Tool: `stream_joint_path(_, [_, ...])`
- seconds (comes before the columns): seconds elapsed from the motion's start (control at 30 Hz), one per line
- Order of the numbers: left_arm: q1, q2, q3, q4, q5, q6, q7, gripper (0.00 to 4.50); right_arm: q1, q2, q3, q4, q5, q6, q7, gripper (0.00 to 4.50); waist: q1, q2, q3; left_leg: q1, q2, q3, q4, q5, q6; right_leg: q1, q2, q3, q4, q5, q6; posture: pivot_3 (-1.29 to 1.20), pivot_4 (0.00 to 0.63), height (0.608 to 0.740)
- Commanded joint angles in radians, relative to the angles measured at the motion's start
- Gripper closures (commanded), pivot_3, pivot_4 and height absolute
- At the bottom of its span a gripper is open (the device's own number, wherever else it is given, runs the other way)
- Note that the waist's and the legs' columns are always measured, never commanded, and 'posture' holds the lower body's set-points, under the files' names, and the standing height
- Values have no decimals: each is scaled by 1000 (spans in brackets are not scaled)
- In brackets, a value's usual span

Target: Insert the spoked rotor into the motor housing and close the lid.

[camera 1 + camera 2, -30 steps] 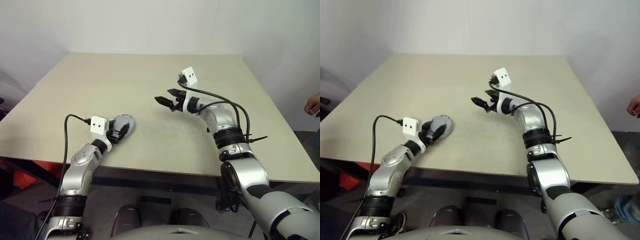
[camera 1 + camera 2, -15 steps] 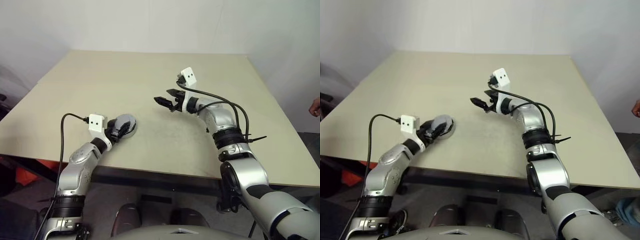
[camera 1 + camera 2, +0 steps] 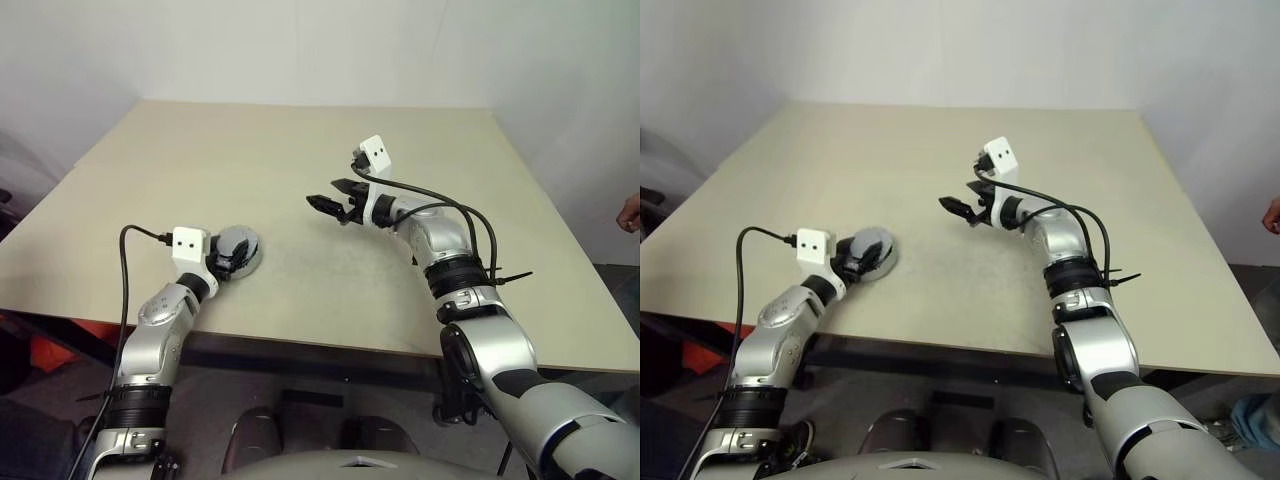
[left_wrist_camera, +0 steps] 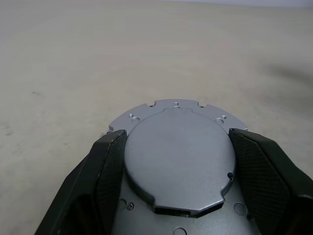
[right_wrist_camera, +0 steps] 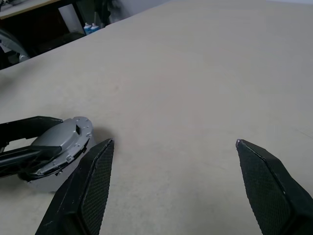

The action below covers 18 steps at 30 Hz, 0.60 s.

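Observation:
The motor housing (image 3: 240,248), a short round silver-grey body, sits near the table's front left. The left wrist view shows its flat grey top plate (image 4: 176,156) over a notched flange with small holes. I cannot tell whether that plate is the lid. My left gripper (image 3: 230,260) is shut on it, one black finger (image 4: 110,161) on each side of the plate. My right gripper (image 3: 325,193) hangs open over the middle of the table, well to the right of the housing and empty. The spoked rotor is hidden.
The beige table (image 3: 300,150) stretches far back, with its front edge (image 3: 330,345) just in front of the housing. A person's hand (image 3: 630,212) shows past the table's right side. Dark furniture (image 5: 73,19) stands beyond the table's left side.
My left wrist has turned a little with the housing still in its grip. The right arm has kept still. The head view has shifted slightly.

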Motion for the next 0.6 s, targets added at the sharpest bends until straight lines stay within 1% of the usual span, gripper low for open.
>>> stream_joint_path(0.03, [4,16,9,-51,-43,25,-55,1461,-11,2,1,-37,10,-16,7,0,2,0,0,0,0,0,0,0,0,0,0,0,0,0,0,0,0,740])
stream_joint_path(0.2, [11,20,5,-68,-58,55,-83,1461,-5,1,3,-48,10,-13,8,0,4,0,0,0,0,0,0,0,0,0,0,0,0,0,0,0,0,740])
stream_joint_path(0.6, [12,24,9,-66,-42,72,-64,1461,-7,1,2,-41,10,-15,6,0,4,0,0,-1,0,0,0,0,0,0,0,0,0,0,0,0,0,740])
